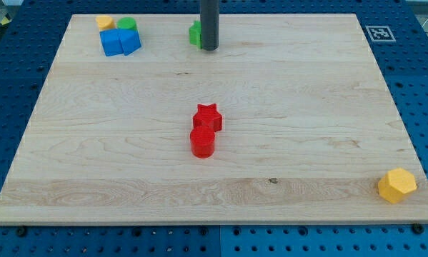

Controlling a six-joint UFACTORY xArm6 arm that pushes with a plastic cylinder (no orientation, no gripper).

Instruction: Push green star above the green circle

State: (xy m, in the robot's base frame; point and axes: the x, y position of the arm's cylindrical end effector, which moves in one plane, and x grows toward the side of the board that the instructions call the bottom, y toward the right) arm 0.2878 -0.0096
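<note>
Green star (195,33) against my tip (209,48)

Three clusters and one loner on the board (71,143)

View's top left: yellow block (105,22) beside green circle (127,25), blue blocks (112,43) just below them. To their right, along the top, green star (195,33) sits against my tip (209,48) on its left. Centre: red star (208,116) touching red cylinder (202,142) below. Bottom right corner: yellow hexagon (397,185).

bright, even light; sharp focus, faint shadows.
</note>
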